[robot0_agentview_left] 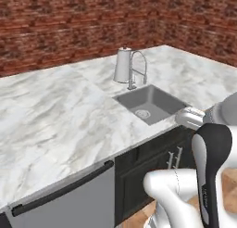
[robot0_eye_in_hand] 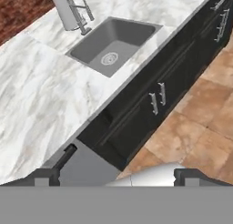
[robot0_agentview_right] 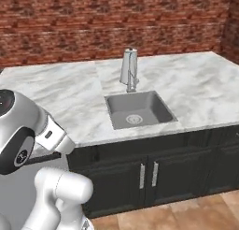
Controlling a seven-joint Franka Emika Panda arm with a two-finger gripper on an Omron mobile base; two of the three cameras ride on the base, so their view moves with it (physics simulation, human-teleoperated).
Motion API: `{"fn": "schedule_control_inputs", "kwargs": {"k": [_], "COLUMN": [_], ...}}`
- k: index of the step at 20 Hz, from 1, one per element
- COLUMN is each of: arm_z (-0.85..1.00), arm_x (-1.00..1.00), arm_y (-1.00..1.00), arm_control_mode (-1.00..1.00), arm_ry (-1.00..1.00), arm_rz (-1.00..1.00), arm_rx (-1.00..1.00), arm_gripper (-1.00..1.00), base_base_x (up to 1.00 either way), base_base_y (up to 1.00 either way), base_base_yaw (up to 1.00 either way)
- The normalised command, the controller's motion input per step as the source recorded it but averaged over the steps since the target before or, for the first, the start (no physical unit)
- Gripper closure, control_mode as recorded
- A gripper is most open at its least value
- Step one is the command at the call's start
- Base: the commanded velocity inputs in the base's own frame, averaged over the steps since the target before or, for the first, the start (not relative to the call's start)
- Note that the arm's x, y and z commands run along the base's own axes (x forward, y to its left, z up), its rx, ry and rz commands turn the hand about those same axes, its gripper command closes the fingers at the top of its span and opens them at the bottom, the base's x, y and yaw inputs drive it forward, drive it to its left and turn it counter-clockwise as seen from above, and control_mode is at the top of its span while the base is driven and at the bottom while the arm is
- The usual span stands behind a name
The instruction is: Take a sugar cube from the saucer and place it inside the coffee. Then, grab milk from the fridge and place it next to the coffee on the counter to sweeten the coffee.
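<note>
The counter [robot0_agentview_left: 55, 116] is white marble with grey veins, running along the brick wall and ending at the far right of the left base view. A grey sink [robot0_agentview_right: 138, 110] is set into it, its round drain showing in the basin. Just behind the sink stands a silver faucet [robot0_agentview_right: 132, 75] (an arched, spring-type neck), and beside it a pale paper towel roll on a holder, resting on the marble.

A grey sink [robot0_agentview_left: 150, 103] with a round drain [robot0_agentview_left: 142, 113] is seen below a red brick wall [robot0_agentview_left: 69, 28], a steel faucet [robot0_agentview_right: 131, 75] and pale paper towel roll [robot0_agentview_left: 122, 65] behind it, dark cabinets [robot0_agentview_right: 154, 173] beneath.
</note>
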Motion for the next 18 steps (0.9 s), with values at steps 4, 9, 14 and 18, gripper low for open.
{"fn": "schedule_control_inputs", "kwargs": {"k": [4,9,14,18], "arm_z": [0.00,0.00,0.00,0.00], "arm_x": [0.00,0.00,0.00,0.00], "arm_y": [0.00,0.00,0.00,0.00], "arm_control_mode": [1.00,1.00,1.00,1.00], "arm_ry": [0.00,0.00,0.00,0.00], "arm_rz": [0.00,0.00,0.00,0.00], "arm_rx": [0.00,0.00,0.00,0.00], "arm_gripper": [-1.00,-1.00,-1.00,-1.00], "base_base_x": [0.00,0.00,0.01,0.05], "base_base_y": [0.69,0.74,0.89,0.94], "base_base_yaw": [0.72,0.73,0.62,0.56]}}
